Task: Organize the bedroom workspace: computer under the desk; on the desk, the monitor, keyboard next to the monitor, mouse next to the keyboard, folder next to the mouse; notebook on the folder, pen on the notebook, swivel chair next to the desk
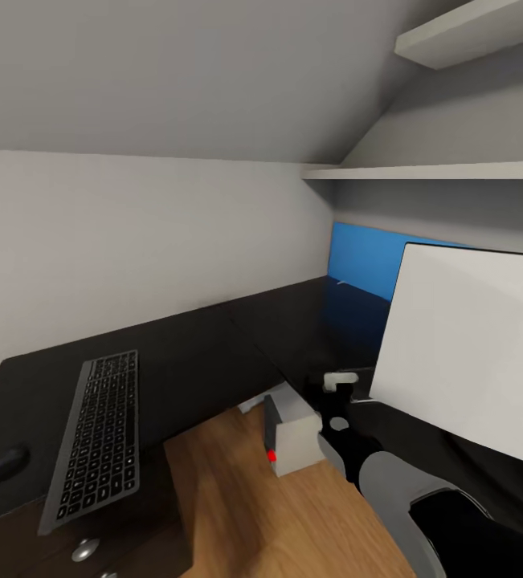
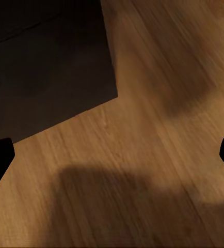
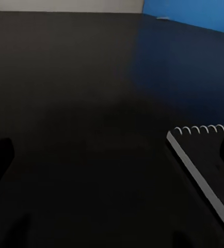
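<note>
While flat, keyboard point(image 1: 96, 440) shows dark keys.

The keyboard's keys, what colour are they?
Dark keys on a grey keyboard, best seen from the head view.

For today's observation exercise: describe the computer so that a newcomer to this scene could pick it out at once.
Start at the L-shaped black desk along the wall. In its inner corner, on the wooden floor, stands the computer, a small light grey tower. Its red dot low on the front sets it apart from the flat keyboard on the desktop.

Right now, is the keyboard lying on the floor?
No, the keyboard lies flat on the black desk, above the wooden floor.
</note>
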